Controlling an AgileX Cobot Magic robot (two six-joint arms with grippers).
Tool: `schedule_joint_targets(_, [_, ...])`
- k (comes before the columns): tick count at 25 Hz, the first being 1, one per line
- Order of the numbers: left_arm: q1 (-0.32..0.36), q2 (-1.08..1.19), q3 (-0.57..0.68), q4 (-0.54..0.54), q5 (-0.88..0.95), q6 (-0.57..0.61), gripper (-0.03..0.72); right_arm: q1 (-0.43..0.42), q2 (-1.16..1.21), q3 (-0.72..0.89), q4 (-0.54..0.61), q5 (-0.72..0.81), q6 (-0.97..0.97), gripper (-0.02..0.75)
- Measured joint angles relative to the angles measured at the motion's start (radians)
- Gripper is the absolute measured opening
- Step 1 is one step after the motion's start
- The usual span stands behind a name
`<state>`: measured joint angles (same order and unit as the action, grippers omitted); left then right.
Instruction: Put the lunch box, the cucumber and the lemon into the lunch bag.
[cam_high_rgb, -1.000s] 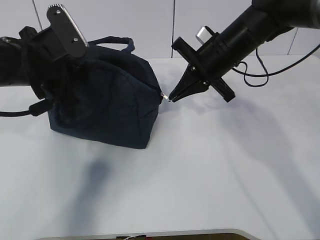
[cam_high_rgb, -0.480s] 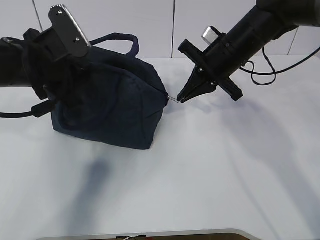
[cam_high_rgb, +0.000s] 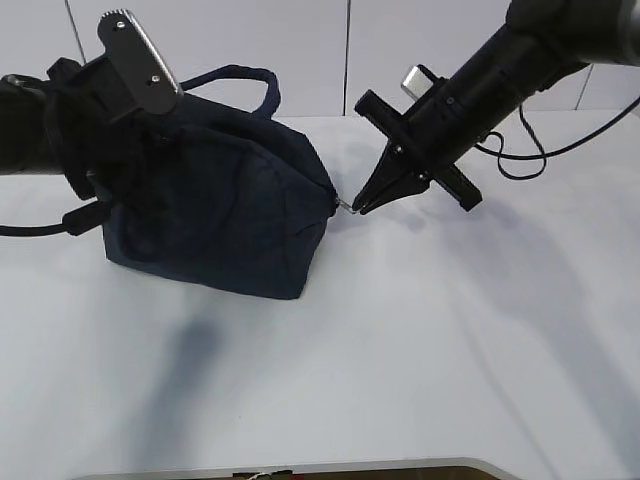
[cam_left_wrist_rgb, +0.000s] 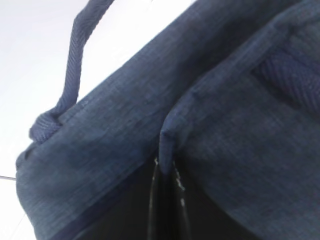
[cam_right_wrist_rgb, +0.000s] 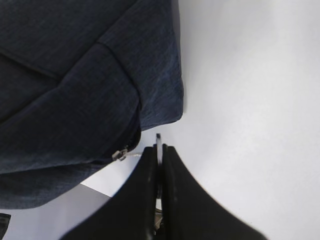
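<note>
Fabric of dark navy, boxy in shape, makes up the lunch bag (cam_high_rgb: 215, 215), which sits on the left half of the white table (cam_high_rgb: 420, 350), toward the far side. Its long axis runs left to right across the exterior view, and the end with the zipper faces right. One loop handle (cam_high_rgb: 245, 80) stands up at the back.

At that right end the silver ring pull (cam_right_wrist_rgb: 158, 145) sticks out past the bag's corner, and the right gripper (cam_high_rgb: 358, 207) has its black jaws pressed together on the ring, tips pointing down and left at the bag. The left gripper (cam_left_wrist_rgb: 167, 197) is at the bag's left end, jaws closed with a fold of navy fabric pinched between them.

To the right of the bag and toward the near edge the tabletop lies bare and wide. Behind the table stands a pale panelled wall (cam_high_rgb: 400, 40).
</note>
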<state>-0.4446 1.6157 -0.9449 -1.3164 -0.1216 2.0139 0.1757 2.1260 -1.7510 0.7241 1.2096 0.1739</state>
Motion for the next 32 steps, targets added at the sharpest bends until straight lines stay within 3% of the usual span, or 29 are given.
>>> schedule_joint_targets(14, [0.0, 0.0, 0.0, 0.0, 0.019, 0.0, -0.008, -0.008, 0.041, 0.0, 0.049, -0.002, -0.016, 0.005])
schedule_joint_targets(20, [0.0, 0.0, 0.0, 0.005, 0.019, 0.0, 0.002, -0.01, 0.043, 0.0, 0.14, -0.002, -0.1, 0.005])
schedule_joint_targets(22, [0.0, 0.0, 0.0, 0.019, 0.019, 0.0, 0.059, -0.008, 0.046, 0.0, 0.154, -0.002, -0.118, 0.005])
schedule_joint_targets(27, [0.0, -0.034, 0.0, 0.05, 0.07, 0.0, 0.363, -0.006, 0.046, 0.0, 0.16, -0.002, -0.139, 0.005])
schedule_joint_targets(29, [0.0, -0.061, 0.0, 0.062, 0.112, 0.0, 0.422, -0.006, 0.046, 0.0, 0.161, -0.002, -0.147, 0.005])
schedule_joint_targets(32, [0.0, -0.097, 0.0, 0.101, 0.206, 0.0, 0.444, -0.006, 0.046, 0.0, 0.162, -0.002, -0.156, 0.005])
